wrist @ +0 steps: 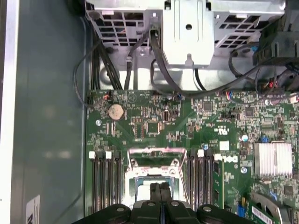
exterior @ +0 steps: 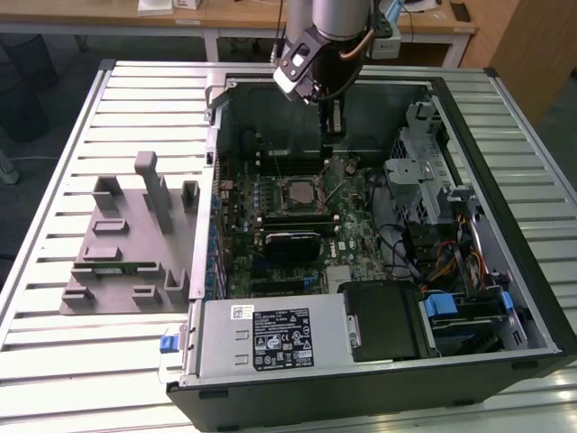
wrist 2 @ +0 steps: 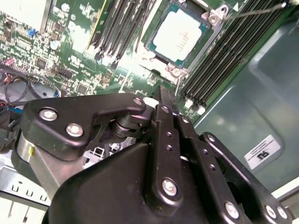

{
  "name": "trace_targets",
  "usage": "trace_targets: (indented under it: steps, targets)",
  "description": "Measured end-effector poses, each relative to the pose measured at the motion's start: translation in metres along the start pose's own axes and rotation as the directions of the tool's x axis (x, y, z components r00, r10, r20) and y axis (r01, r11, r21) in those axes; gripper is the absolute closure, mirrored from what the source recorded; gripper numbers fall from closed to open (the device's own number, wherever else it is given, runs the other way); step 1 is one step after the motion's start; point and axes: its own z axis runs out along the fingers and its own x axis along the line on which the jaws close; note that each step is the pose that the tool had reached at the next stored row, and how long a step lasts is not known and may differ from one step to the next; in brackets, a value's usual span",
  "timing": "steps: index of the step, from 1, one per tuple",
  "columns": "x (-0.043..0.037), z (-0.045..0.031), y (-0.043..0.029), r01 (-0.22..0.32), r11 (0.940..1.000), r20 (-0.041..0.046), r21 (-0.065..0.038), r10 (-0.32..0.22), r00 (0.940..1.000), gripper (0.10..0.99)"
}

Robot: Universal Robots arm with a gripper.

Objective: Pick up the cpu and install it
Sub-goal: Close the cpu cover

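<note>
The cpu (wrist 2: 180, 29), a pale silver square chip, lies flat in the motherboard socket between the memory slots. In the exterior view the cpu (exterior: 297, 191) sits mid-board inside the open computer case (exterior: 505, 117). My gripper (exterior: 332, 142) hangs above the board just behind the socket, toward the case's rear wall. Its black fingers are shut together with nothing between them in both wrist views, with the gripper (wrist 2: 161, 91) apart from the chip. In the first wrist view the gripper (wrist: 161, 186) covers part of the socket frame (wrist: 154, 161). A thin metal socket lever (wrist 2: 254, 10) stands raised.
A grey slotted fixture (exterior: 126, 262) lies on the table at the exterior view's left. Inside the case are a power supply (exterior: 270, 338), a drive cage (exterior: 424, 171), cables (wrist: 163, 70), a black block (exterior: 293, 244) and a small finned heatsink (wrist: 273, 158).
</note>
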Motion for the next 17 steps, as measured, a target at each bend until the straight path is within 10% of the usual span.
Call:
trace_targets:
  steps: [17]
  targets:
    - [0.001,0.0032,0.0324,0.0,1.0,0.0001,0.002,0.0,1.0,0.98]
